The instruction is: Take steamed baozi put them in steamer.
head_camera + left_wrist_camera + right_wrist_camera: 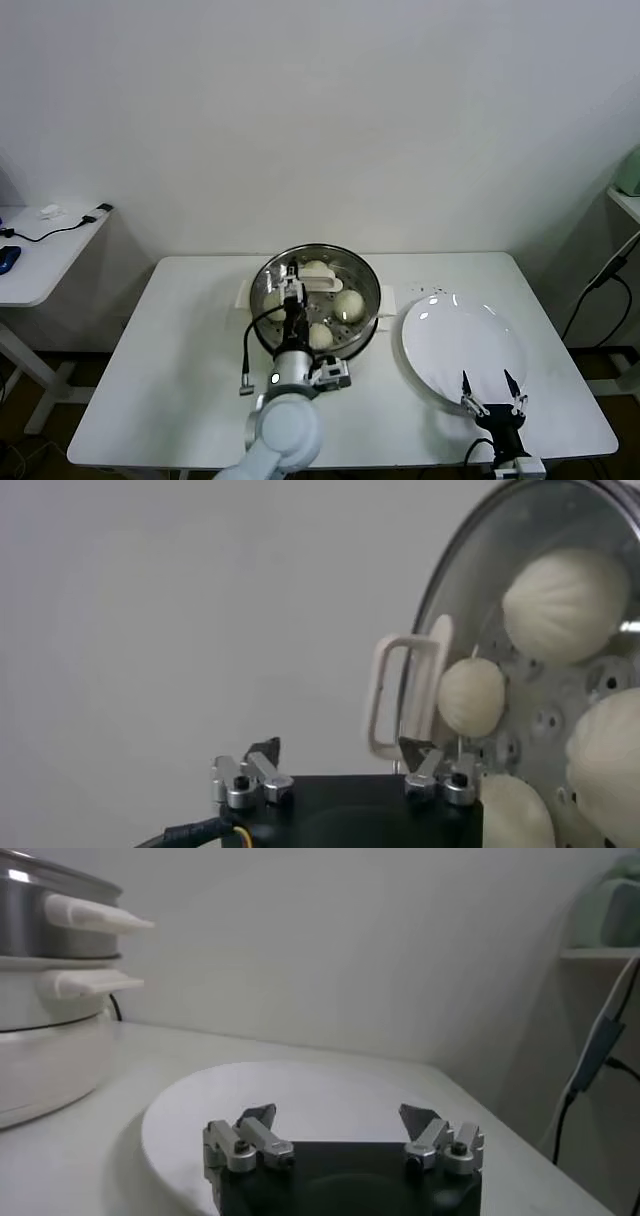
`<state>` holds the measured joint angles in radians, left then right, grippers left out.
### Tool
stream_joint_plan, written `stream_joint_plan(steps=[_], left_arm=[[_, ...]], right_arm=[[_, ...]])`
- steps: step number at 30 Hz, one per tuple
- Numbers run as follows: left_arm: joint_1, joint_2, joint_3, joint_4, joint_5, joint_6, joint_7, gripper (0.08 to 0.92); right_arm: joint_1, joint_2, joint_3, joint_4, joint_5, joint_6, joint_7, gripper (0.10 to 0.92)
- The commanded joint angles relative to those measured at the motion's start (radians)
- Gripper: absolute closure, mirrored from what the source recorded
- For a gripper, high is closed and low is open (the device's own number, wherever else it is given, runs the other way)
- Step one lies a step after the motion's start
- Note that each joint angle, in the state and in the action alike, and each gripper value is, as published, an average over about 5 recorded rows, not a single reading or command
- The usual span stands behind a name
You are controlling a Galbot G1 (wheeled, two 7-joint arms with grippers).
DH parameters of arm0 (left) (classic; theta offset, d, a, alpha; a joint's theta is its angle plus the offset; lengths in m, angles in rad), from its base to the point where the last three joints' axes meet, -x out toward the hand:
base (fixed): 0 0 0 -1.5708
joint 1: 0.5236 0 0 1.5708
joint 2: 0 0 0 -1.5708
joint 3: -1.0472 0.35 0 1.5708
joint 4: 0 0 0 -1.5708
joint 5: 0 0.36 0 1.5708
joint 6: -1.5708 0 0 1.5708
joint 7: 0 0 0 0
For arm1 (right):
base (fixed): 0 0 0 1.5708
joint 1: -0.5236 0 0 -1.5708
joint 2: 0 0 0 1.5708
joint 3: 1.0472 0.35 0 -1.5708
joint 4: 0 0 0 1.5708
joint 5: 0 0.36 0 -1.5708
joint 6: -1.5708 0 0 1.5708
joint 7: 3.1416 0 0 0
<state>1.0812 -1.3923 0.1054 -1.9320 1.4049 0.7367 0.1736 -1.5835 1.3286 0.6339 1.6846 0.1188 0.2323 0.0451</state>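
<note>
left end effector (286, 281): spread, above steamer (368, 277) at 9 o'clock, holding nothing
right end effector (491, 391): spread, plate (440, 330) at 6 o'clock
risk: you lift carelessly, a finger clips the lid's handle or the rim

No text, label or number is legible — anywhere.

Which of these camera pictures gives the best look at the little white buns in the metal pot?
The left wrist view: the baozi fill its side close up, pleats visible, lying on the steamer's holed floor. The head view shows them small from above, partly behind the left arm. The right wrist view shows only the steamer's outer wall.
</note>
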Motion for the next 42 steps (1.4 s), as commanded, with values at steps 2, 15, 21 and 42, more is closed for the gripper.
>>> stream_joint_plan(steps=[2, 15, 21, 42], left_arm=[[0.137, 0.063, -0.237, -0.18, -0.888, -0.508, -0.318, 0.207], [0.46, 0.13, -0.761, -0.162, -1.805, -0.977, -0.203, 0.177], [0.506, 0.156, -0.787, -0.02, -1.839, -1.117, -0.189, 0.177], [0.515, 0.127, -0.683, 0.25, -1.698, -1.226, -0.178, 0.177]], right_arm=[[0.008, -0.016, -0.015, 0.003, 0.03, 0.071, -0.004, 0.203], [0.033, -0.017, -0.03, -0.01, 0.05, 0.147, 0.004, 0.203], [0.039, -0.023, -0.034, -0.03, 0.078, 0.138, 0.003, 0.203], [0.041, -0.016, -0.062, -0.039, 0.11, 0.123, 0.011, 0.203]])
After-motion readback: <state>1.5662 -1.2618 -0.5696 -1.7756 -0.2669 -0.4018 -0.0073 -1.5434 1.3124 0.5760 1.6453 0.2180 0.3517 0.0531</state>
